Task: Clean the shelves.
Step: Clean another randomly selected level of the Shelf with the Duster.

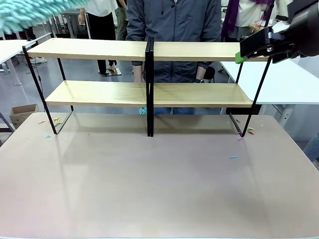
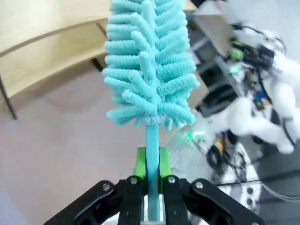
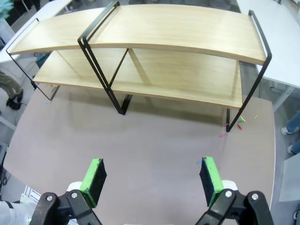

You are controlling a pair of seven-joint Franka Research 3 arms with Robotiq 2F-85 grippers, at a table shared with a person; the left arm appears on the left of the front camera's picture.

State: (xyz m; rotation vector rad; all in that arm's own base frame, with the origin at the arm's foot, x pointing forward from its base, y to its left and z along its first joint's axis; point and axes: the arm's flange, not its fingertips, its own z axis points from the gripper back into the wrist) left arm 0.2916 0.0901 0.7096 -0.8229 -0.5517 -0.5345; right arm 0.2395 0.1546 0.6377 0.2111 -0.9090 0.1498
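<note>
The shelves [image 1: 89,49] stand across the far half of the table: two light-wood boards in a thin black frame with a central post. In the left wrist view my left gripper [image 2: 152,165] is shut on the thin handle of a teal fluffy duster [image 2: 147,70], with the shelves [image 2: 37,42] beyond it. The duster's head [image 1: 30,12] hangs above the rack's upper left end. My right gripper [image 1: 246,50] hovers at the upper board's right end. It is open in the right wrist view [image 3: 151,178], with nothing between its green pads, high over the table in front of the shelves [image 3: 187,28].
A person [image 1: 174,25] stands right behind the rack. Small coloured scraps [image 1: 246,130] lie by the rack's right foot, and more scraps [image 1: 52,121] by its left foot. White tables [image 1: 284,79] flank the scene. A cardboard box [image 1: 20,113] sits on the floor at left.
</note>
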